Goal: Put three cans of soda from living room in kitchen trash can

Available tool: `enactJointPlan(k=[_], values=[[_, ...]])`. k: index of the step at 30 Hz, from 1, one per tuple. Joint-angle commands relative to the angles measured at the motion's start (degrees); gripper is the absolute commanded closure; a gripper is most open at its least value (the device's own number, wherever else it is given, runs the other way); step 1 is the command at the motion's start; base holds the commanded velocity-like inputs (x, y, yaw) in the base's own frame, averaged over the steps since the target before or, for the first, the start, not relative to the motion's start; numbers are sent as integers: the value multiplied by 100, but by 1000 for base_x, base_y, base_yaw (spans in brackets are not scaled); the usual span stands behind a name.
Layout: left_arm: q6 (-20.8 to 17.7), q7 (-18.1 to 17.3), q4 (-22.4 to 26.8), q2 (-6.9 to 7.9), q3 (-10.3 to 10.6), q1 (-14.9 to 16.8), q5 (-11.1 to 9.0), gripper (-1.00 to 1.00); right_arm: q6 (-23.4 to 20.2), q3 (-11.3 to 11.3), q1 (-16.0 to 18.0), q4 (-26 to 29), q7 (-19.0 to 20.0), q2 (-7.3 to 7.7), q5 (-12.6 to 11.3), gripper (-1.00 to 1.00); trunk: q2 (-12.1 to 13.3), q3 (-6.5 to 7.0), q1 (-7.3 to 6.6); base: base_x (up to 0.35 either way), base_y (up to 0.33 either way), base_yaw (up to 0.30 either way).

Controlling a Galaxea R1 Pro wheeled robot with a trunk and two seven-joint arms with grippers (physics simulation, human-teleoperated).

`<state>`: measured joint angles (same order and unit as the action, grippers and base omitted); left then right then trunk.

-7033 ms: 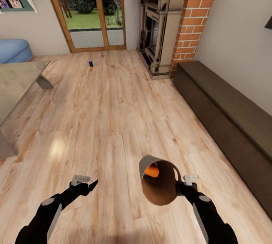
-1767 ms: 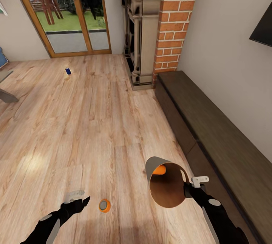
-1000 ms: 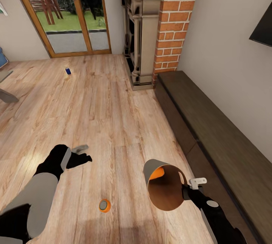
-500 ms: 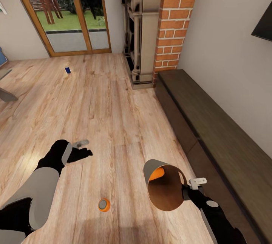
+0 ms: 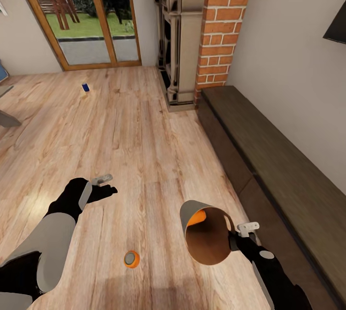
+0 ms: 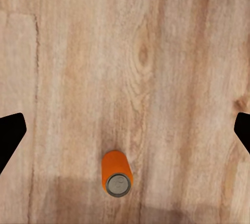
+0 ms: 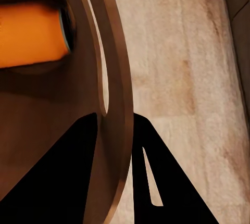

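An orange can of soda (image 5: 131, 258) stands upright on the wood floor; it appears from above in the left wrist view (image 6: 117, 173). My left gripper (image 5: 104, 187) hovers open above and to the left of it, fingertips (image 6: 11, 134) far apart. My right gripper (image 5: 234, 240) is shut on the rim of the tash can (image 5: 205, 237), held tilted with its mouth toward me. A second orange can (image 5: 196, 217) lies inside it, close up in the right wrist view (image 7: 32, 34). The dark blue can (image 5: 85, 87) stands far off near the glass doors.
A long dark low cabinet (image 5: 283, 175) runs along the right wall. The brick fireplace (image 5: 192, 36) stands beyond it, with wood-framed glass doors (image 5: 81, 17) to its left. A coffee table corner (image 5: 6, 117) pokes in at the left edge.
My left arm rose from low beside the orange can to a higher spot, then held nearly still. The view shifted slightly. The right gripper keeps the tash can.
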<state>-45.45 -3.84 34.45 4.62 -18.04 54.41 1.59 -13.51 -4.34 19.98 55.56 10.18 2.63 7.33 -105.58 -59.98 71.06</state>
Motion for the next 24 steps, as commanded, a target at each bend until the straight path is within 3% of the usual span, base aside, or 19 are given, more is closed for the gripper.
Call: enactJointPlan(k=[1, 5, 13, 24], values=[[0, 3, 0, -1, 0, 0, -1, -100, -4, 14, 9, 23, 29, 2, -26, 100, -42, -18, 22, 0, 0, 0], [-4, 10, -4, -4, 3, 0, 6, -100, -13, 63, 38, 241, 28, 45, -27, 100, -202, -90, 110, 0, 0, 0], [-14, 20, -9, -34, 2, -4, 8, -100, -702, 83, 85, 1444, 35, 19, -80, 100, -523, -233, 286, 0, 0, 0], [-25, 26, -8, -89, 2, -9, 8, -100, -791, 84, 451, 1619, 37, 40, -97, 100, -964, -431, 527, 0, 0, 0]])
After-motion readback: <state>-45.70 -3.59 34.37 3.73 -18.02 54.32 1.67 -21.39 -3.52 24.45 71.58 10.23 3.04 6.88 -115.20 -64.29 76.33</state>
